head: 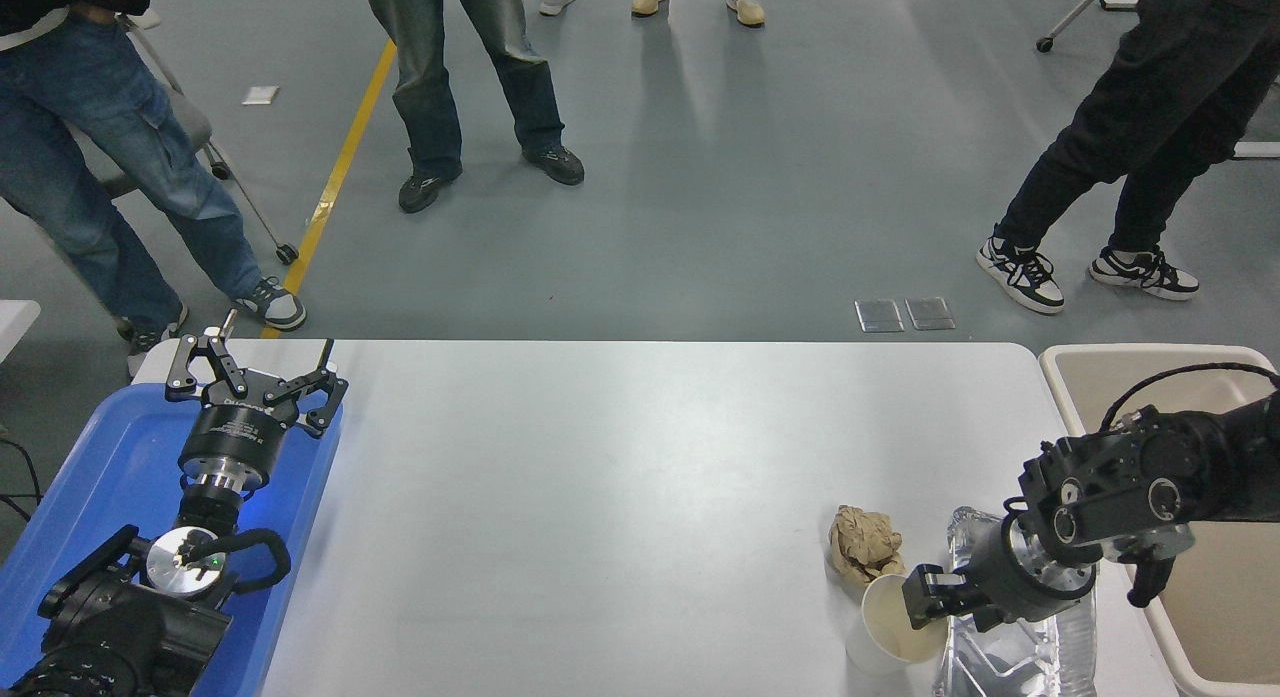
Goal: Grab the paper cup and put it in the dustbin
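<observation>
Matt paper cup (893, 622) (cream inside); crinkled shiny foil tray (1020, 662).

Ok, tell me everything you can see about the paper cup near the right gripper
The paper cup is small, plain white and tapered, with a cream inside and a rolled rim. It stands upright with its mouth open, near the table's front right edge, between the crumpled brown paper ball and the silver foil tray. The right gripper is at its rim on the tray side; whether it grips the cup cannot be told.
</observation>
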